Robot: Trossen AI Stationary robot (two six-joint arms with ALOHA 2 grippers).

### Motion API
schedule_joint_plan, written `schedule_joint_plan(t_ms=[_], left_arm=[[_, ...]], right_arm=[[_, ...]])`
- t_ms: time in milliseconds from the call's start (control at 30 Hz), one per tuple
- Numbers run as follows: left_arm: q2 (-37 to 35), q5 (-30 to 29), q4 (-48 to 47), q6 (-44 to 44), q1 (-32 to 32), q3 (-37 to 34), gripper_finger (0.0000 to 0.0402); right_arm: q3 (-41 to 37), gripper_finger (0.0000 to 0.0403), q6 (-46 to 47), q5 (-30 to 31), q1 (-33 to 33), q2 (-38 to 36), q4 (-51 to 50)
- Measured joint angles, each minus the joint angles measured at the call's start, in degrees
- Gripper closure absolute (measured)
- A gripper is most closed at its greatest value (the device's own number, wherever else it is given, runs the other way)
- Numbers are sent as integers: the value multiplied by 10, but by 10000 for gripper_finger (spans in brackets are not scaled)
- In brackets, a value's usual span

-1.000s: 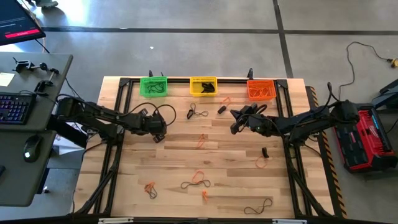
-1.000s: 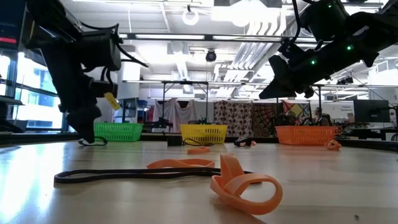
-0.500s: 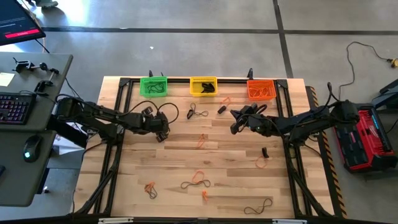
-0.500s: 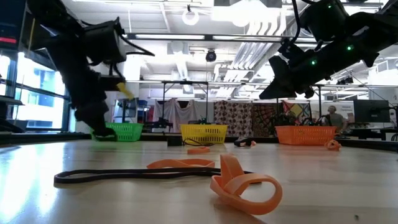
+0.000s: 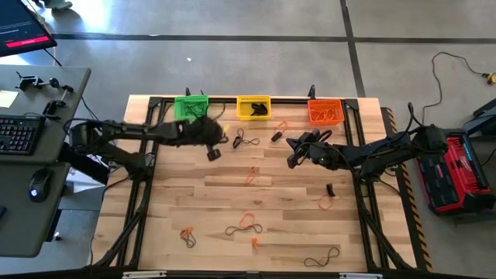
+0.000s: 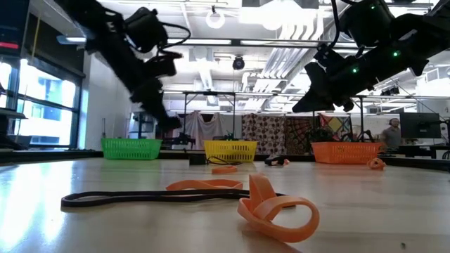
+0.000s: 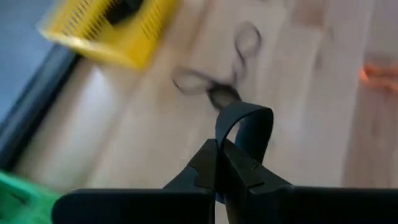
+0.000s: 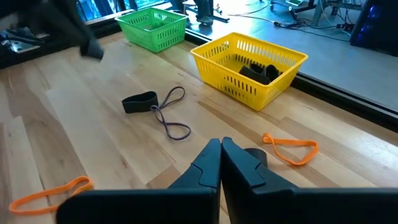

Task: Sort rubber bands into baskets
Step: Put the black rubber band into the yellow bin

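Wooden tabletop (image 5: 225,194) with three baskets along the far edge, left to right: green basket (image 5: 190,107), yellow basket (image 5: 253,107) with dark bands inside, orange basket (image 5: 325,112). Left claw (image 5: 213,153) raised above the tabletop, just in front of the green basket, pinched shut on a black band (image 7: 245,124) looping up from its tips. Dark thin band (image 5: 246,140) with a short black band beside it, on the wood between the two claws. Orange band (image 5: 250,175) at mid-table. Further loose bands, orange and dark, toward the near edge, among them an orange loop (image 6: 278,211) and a long black band (image 6: 140,198). Right claw (image 5: 293,159) held above the tabletop in front of the orange basket, fingers closed together, empty.
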Motion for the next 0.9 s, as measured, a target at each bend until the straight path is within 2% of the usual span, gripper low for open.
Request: schedule_joint_plan(t_ms=[200, 400, 667, 900], left_arm=[[31, 25, -24, 79, 48, 97, 401], [121, 36, -85, 127, 83, 230, 401], [256, 81, -177, 132, 120, 404, 401], [347, 97, -222, 131, 149, 479, 401]], right_arm=[[0, 403, 0, 0, 0, 0, 0], [0, 403, 0, 0, 0, 0, 2], [0, 403, 0, 0, 0, 0, 2], [0, 403, -2, 0, 0, 0, 2]])
